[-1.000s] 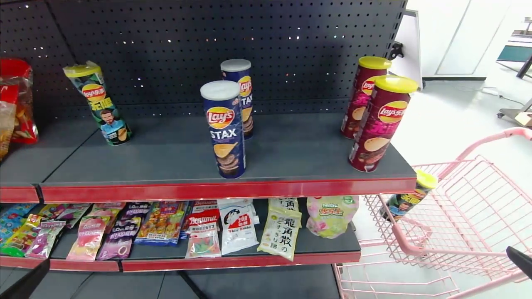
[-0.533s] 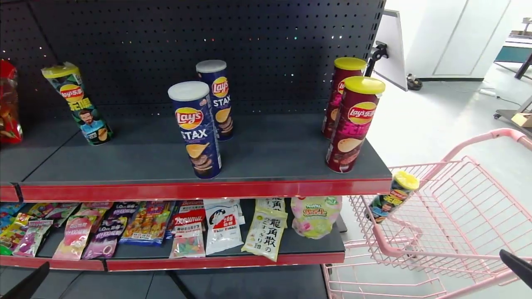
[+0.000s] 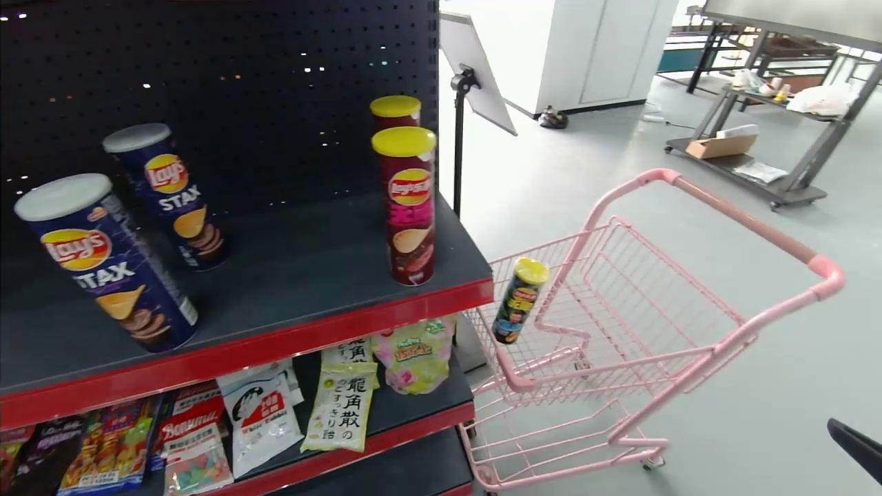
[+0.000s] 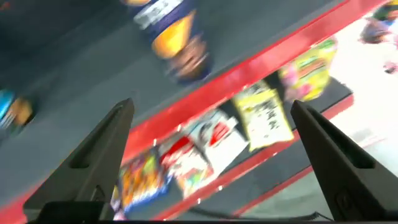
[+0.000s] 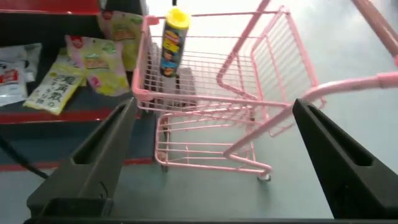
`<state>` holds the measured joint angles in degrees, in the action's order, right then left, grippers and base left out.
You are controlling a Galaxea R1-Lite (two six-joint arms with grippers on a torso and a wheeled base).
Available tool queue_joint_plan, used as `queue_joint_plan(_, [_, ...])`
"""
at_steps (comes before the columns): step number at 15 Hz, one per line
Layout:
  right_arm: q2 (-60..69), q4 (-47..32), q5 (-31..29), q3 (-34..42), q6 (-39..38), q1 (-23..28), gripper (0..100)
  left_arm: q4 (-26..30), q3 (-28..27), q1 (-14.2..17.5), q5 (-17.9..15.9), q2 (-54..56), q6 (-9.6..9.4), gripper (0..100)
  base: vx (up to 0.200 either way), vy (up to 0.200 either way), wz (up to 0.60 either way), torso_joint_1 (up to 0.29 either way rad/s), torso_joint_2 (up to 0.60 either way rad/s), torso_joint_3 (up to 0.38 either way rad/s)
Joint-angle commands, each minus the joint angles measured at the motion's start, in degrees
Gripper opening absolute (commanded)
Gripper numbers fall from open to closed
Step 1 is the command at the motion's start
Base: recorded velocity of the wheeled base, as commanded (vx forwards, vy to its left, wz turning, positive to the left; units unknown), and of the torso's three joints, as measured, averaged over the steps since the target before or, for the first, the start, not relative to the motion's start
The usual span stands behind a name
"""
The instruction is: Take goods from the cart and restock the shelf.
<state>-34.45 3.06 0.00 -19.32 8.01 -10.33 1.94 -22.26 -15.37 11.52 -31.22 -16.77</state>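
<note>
Inside the pink cart (image 3: 744, 218): one green can (image 3: 518, 301) with a yellow lid, on end in the basket corner nearest the shelf (image 3: 275, 337), against the wire wall. Just left of the cart, on the shelf's top board: two maroon cans (image 3: 410, 207) with yellow lids at the end closest to the cart, one behind the other. Farther from the cart, two blue cans (image 3: 103, 262) with pale lids, well apart from the maroon pair. Below that board, near the cart's basket: snack bags (image 3: 337, 406) (lying flat, some overlapping). Right gripper (image 5: 211, 162) on the near side of the cart, fingers spread wide, nothing held. Left gripper (image 4: 211, 162) well away from the cart, facing the shelf's red edge, likewise spread wide and empty.
</note>
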Motion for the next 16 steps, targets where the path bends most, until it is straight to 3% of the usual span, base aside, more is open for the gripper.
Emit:
queue_joint_plan(1, [-0.1, 0.0, -0.2, 0.0, 0.0, 0.0, 100, 0.1, 0.0, 0.0, 0.1, 0.5, -0.1, 100, 0.0, 0.0, 0.0, 0.0, 0.0, 0.0])
queue_joint_plan(16, [-0.1, 0.0, -0.4, 0.5, 0.1, 0.2, 100, 0.2, 0.3, -0.1, -0.2, 1.4, -0.63, 100, 0.0, 0.0, 0.0, 0.0, 0.0, 0.0])
